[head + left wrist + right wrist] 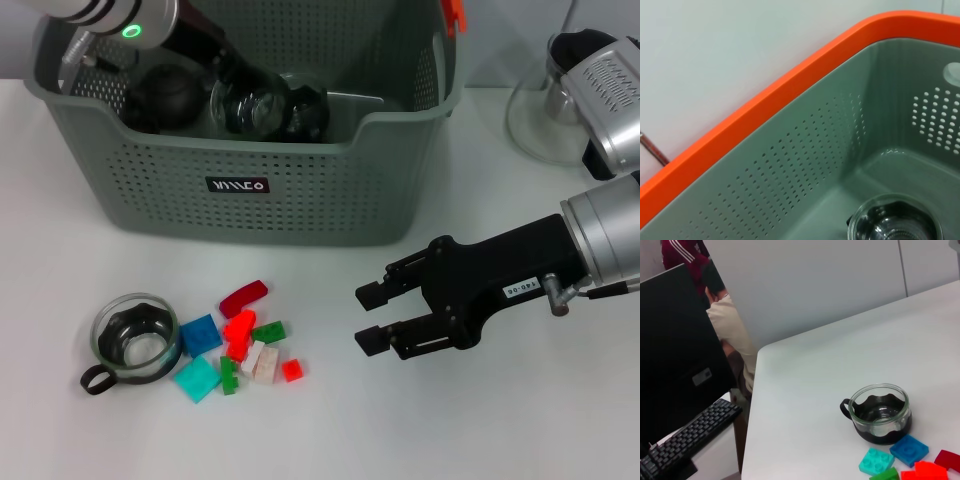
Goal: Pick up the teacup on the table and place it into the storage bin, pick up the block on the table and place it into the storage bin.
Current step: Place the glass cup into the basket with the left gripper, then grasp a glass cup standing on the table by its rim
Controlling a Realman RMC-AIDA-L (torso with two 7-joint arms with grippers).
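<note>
White table (520,420), matte and bare but for a few things. Bin (250,190) at the far left-centre, grey-green, perforated, black label on the front, orange clip on the far rim; inside, glass cups lying on the floor. Teapot (545,115) off to the far right, well apart from the bin.

Teacup (133,340) near the front left, upright on the table, clear glass with a black sleeve and black handle. Just beside it, toward the right, a loose heap of blocks (245,345): blue, teal, red, green, white, some touching one another.

Right gripper (368,317) low over the table to the right of the blocks, near but apart from them, fingers parted in a moderate gap, holding nothing. Left gripper over the bin's far left corner, only the arm in the head view; fingers not visible in any view, so cannot tell their state. From its wrist, only the orange rim, the perforated wall and a glass cup (895,225) on the bin floor.

Beyond the table's edge, in the right wrist view: a plain pale wall, a dark monitor (680,350), a black keyboard (687,437) on a lower desk, and a seated person (725,325) partly hidden behind the monitor.
</note>
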